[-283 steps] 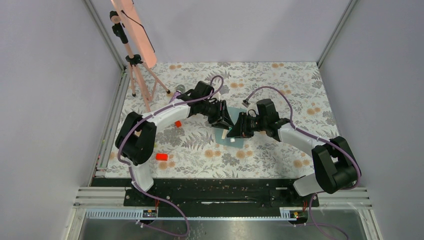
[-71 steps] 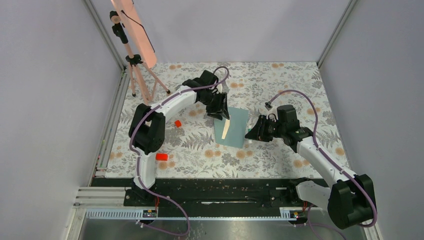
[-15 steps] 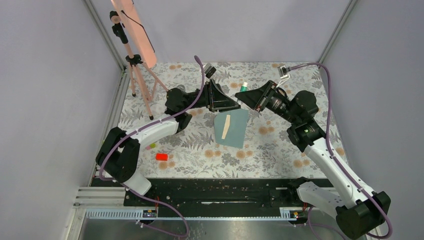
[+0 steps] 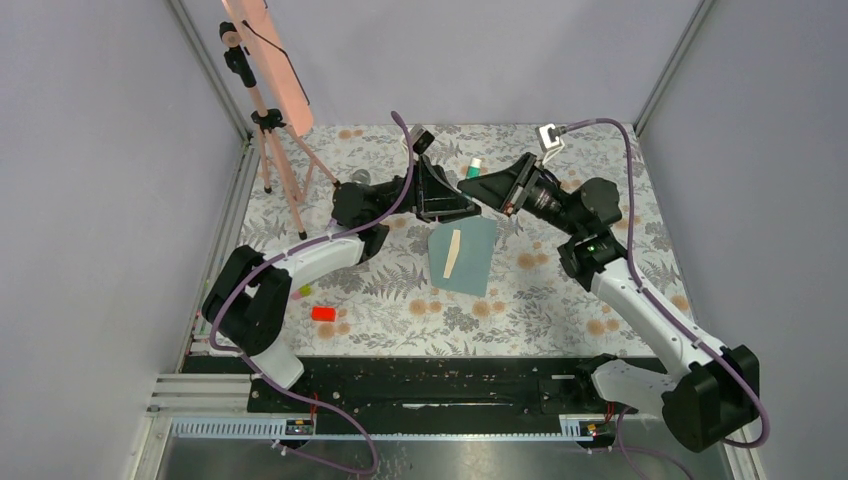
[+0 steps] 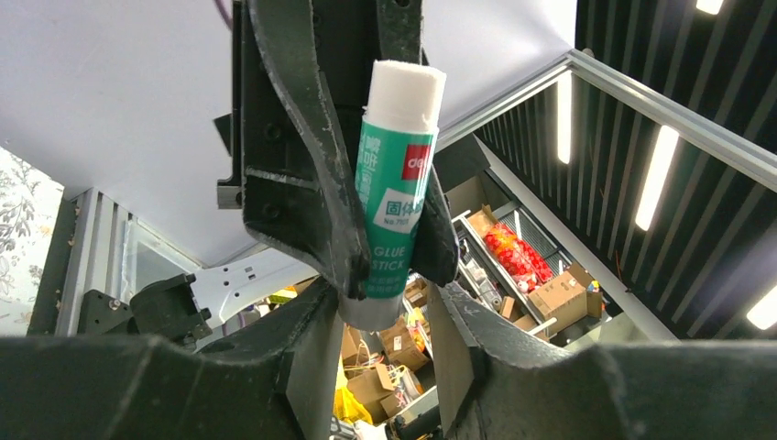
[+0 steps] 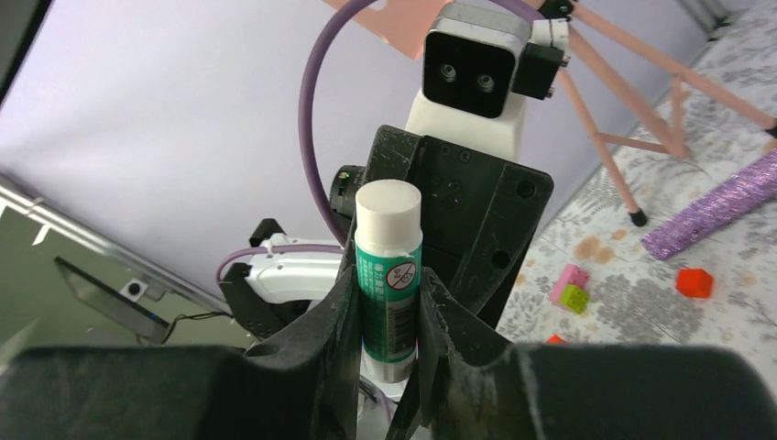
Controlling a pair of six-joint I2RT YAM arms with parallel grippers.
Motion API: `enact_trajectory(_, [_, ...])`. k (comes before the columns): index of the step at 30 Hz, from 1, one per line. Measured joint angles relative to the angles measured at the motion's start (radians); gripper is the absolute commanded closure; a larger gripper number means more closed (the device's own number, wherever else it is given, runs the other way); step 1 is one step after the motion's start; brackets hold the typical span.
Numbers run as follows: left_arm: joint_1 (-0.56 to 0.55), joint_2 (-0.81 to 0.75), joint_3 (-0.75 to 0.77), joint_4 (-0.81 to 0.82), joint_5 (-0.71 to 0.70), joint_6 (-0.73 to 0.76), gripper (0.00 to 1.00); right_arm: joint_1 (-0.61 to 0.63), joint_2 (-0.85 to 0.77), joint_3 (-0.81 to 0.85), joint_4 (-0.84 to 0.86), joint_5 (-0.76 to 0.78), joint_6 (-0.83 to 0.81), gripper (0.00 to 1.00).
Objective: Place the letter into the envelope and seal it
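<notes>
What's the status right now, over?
Right pincer shut on glue stick; left pincer open around its end. Letter shows on envelope, nothing over them.

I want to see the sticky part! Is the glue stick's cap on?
On: a white cap tops the glue stick in both wrist views.

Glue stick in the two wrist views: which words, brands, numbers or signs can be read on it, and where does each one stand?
"GLUE STICK": low on the teal label of the glue stick, left wrist view.
"deli": white on a red patch near the top of the label.
Chinese characters "固体胶" in a white box, with a "No." line under them: number too small to read.
Crossed-circle sign and a barcode, right wrist view: digits unreadable.
</notes>
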Motion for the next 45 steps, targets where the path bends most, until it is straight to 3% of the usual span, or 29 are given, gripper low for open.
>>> enact_trajectory(9, [0.000,0.000,0.008,0.030,-0.002,-0.033,0.63,0.000,0.103,-0.029,0.285,-0.064,0.211,1.00])
enact_trajectory(20, [0.000,0.000,0.008,0.045,-0.005,-0.053,0.59,0.000,0.122,-0.035,0.385,-0.093,0.284,1.00])
enact_trajectory(27, [0.006,0.000,0.018,0.050,-0.008,-0.066,0.70,0.000,0.141,-0.035,0.431,-0.097,0.310,1.00])
enact_trajectory(33, [0.008,0.000,0.028,0.060,-0.003,-0.082,1.00,-0.001,0.158,-0.035,0.470,-0.092,0.335,1.00])
enact_trajectory(35, [0.008,0.000,0.029,0.061,-0.003,-0.085,1.00,-0.001,0.159,-0.035,0.478,-0.093,0.339,1.00])
enact_trajectory(40, [0.012,0.009,0.029,0.060,0.008,-0.086,1.00,-0.002,0.151,-0.031,0.418,-0.093,0.300,1.00])
enact_trajectory(45, [0.018,0.015,0.028,0.014,0.020,-0.050,1.00,-0.005,0.060,0.033,0.068,-0.063,0.081,1.00])
